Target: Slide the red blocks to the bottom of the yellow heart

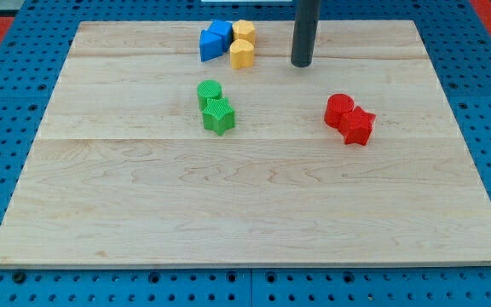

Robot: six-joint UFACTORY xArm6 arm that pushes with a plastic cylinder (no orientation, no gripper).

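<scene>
Two red blocks touch each other at the view's right of centre: a red cylinder (339, 110) and a red star (358, 126) just below and right of it. Two yellow blocks sit at the view's top: a yellow hexagon-like block (242, 54) and a yellow heart just below it. My tip (302, 63) is on the board to the right of the yellow blocks and above and left of the red blocks, touching neither.
Two blue blocks (215, 40) touch the yellow ones on their left. A green cylinder (209, 91) and a green star (218, 117) sit together left of centre. The wooden board (245, 213) lies on a blue pegboard.
</scene>
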